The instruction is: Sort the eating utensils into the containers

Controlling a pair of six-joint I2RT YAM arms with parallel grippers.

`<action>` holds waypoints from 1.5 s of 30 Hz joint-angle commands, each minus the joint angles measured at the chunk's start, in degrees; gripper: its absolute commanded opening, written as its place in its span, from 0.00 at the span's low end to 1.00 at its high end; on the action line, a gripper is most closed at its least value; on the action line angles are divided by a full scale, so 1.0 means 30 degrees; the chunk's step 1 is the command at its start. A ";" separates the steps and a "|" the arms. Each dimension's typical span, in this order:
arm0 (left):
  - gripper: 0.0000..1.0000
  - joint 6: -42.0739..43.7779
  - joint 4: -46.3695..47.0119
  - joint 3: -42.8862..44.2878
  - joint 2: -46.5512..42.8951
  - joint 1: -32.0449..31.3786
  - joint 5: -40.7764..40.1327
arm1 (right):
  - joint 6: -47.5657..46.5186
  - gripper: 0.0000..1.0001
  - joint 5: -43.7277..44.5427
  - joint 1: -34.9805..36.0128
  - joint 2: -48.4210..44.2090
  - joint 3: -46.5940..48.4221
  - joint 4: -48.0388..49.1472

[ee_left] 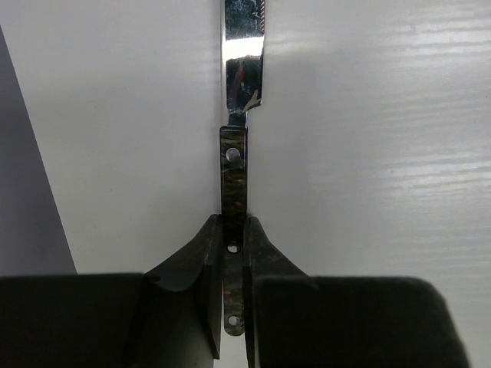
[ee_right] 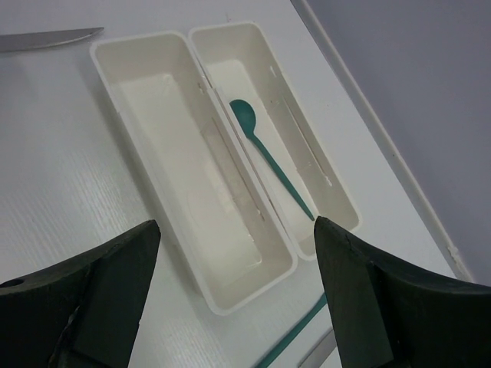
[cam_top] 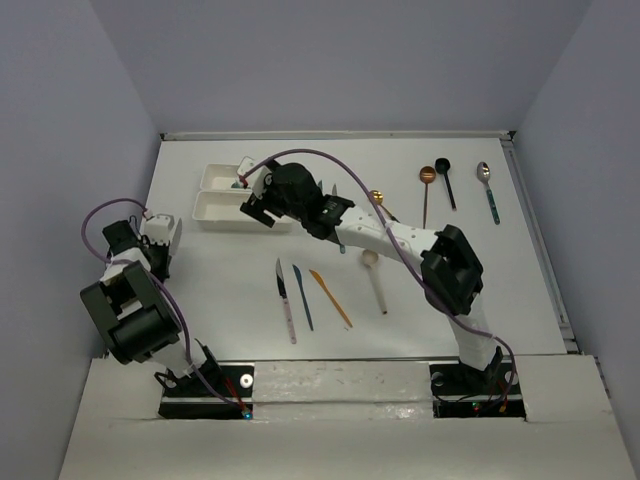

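Over the tabletop [cam_top: 220, 290], right claw [ee_right: 238, 264] gapes above the joined white trays [ee_right: 176, 153], left claw [ee_left: 234, 245] clenched on the steel knife [ee_left: 234, 176] left of them: lift it level, drop into the tray without the teal spoon [ee_right: 265, 149].

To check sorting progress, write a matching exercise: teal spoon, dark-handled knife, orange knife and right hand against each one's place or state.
1 teal spoon
2 dark-handled knife
3 orange knife
4 right hand

a open above the trays
b loose on the table
c inside one tray
d pinched by the left hand

Pairs: 1-c, 2-d, 3-b, 4-a
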 commanded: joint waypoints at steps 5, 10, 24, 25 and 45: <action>0.00 -0.2086 0.0532 -0.1247 -0.4475 0.1167 0.1448 | 0.2161 0.85 -0.1530 0.0398 -0.1843 -0.0385 0.0939; 0.00 -0.2438 0.0151 -0.1100 -0.5153 0.1167 0.1917 | 0.2925 0.85 -0.1708 0.0398 -0.1990 -0.0620 0.1086; 0.00 -0.5544 -0.0989 0.1359 -1.2271 0.1285 0.7860 | 1.4024 0.95 -0.8650 0.0398 -0.0498 0.3215 0.3742; 0.00 -0.5660 -0.1166 0.1825 -1.2301 0.1226 0.8155 | 1.4435 0.92 -0.8593 0.0601 -0.0293 0.3392 0.4216; 0.00 -0.8707 -0.2107 0.6370 -1.0340 -0.6471 0.8220 | 1.8160 0.72 0.0664 0.1014 -0.6382 -0.7350 1.2305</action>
